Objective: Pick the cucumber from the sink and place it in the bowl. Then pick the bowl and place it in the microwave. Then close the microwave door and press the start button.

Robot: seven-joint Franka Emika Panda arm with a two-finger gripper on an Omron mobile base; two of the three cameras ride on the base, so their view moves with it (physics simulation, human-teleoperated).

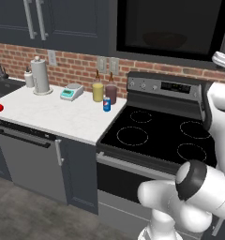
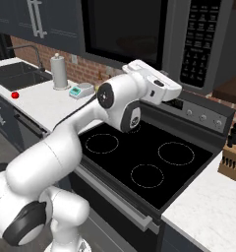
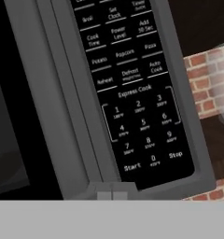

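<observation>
With the microwave door (image 2: 122, 34) shut and the bowl (image 1: 163, 40) dimly showing behind its glass, the arm is aiming closed, empty fingers (image 3: 111, 195) at the microwave (image 2: 154, 37) keypad; press straight onto the Start button (image 3: 132, 166), bottom left, w/o sliding onto neighbouring keys.

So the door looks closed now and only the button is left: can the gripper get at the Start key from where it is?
Probably yes. In the hand view the gripper, shut, points at the microwave keypad, with the Start key just above its tips and nothing between them.
</observation>
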